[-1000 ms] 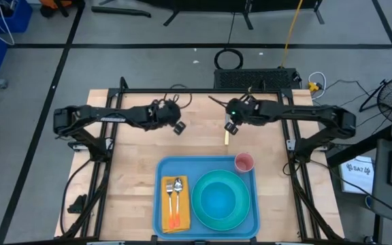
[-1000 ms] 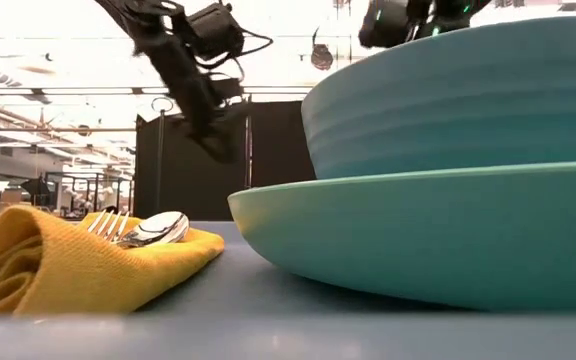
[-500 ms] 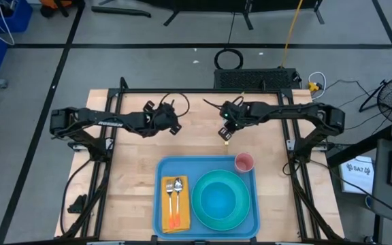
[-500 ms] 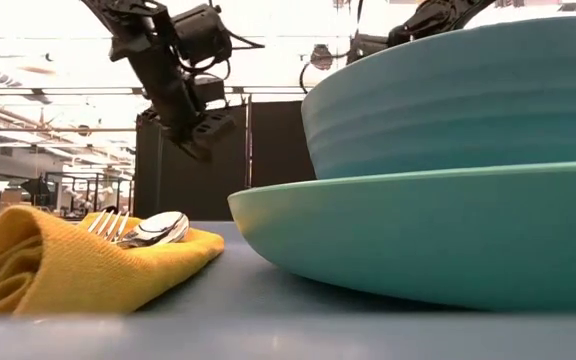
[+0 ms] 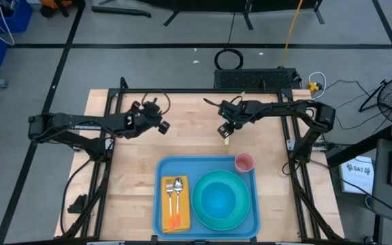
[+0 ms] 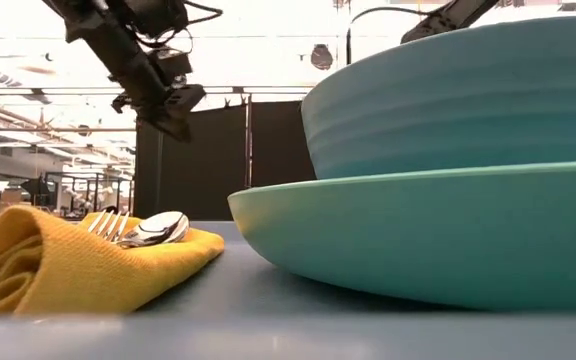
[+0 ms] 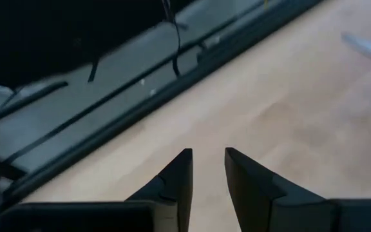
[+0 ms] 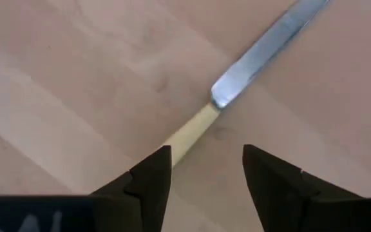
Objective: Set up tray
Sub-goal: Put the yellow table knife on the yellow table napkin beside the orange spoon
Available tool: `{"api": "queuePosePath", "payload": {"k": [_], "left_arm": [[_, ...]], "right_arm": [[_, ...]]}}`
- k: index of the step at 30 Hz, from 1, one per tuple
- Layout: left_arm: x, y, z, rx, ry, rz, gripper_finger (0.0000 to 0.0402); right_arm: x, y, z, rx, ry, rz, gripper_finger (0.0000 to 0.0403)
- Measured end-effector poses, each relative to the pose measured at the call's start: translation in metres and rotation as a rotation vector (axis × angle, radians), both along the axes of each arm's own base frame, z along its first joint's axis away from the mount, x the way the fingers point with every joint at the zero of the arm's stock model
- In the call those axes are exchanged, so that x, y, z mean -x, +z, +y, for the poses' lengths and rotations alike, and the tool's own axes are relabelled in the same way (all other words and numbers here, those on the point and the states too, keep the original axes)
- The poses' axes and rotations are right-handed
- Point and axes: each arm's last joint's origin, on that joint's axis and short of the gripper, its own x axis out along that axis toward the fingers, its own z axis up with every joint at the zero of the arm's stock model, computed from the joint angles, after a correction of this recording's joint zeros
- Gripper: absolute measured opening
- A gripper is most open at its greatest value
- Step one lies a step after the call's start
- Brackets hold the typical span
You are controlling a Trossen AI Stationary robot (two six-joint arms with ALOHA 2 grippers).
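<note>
From above, we are hovering the right end effector (image 5: 223,131) over a knife (image 5: 226,138) on the table (image 5: 128,170), beyond the tray (image 5: 207,165). In the right wrist view, our fingers (image 8: 148,175) are straddling its handle, open and empty; we judge closing comes next. The left end effector (image 7: 207,169), barely parted, is empty.

High view: looks straight down from well above on the whole wooden table (image 5: 135,156). Low view: sits on the tray (image 6: 288,330) floor, level, very close to the teal plate (image 6: 448,235) and yellow napkin (image 6: 78,260), both shared with the high view. Right wrist view: faces down, close over a knife (image 8: 250,64) on wood. Left wrist view: faces the table's far edge.
</note>
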Motion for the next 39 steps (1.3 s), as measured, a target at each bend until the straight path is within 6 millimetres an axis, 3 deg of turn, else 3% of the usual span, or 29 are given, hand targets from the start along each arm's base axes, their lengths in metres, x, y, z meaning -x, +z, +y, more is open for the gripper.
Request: {"api": "queuePosePath", "payload": {"k": [5, 14, 19, 25, 33, 39], "left_arm": [[0.013, 0.001, 0.000, -0.010, 0.014, -0.037, 0.0097], [0.016, 0.003, -0.001, -0.012, 0.013, -0.052, 0.0097], [0.016, 0.003, -0.001, -0.011, 0.010, -0.052, 0.0097], [0.016, 0.003, -0.001, -0.007, 0.006, -0.052, 0.0097], [0.016, 0.003, -0.002, -0.006, 0.006, -0.053, 0.0097], [0.016, 0.003, -0.001, -0.005, 0.007, -0.052, 0.0097]], "right_arm": [[-0.007, -0.016, -0.001, -0.080, -0.035, -0.019, 0.0178], [-0.016, -0.032, -0.004, -0.111, -0.069, -0.033, 0.0165], [-0.016, -0.033, -0.004, -0.099, -0.083, -0.029, 0.0144], [-0.017, -0.033, -0.004, -0.054, -0.001, -0.018, 0.0032], [-0.029, -0.030, 0.003, 0.057, 0.088, -0.075, 0.0032], [-0.049, -0.010, 0.022, 0.117, 0.178, -0.261, 0.0032]]}}
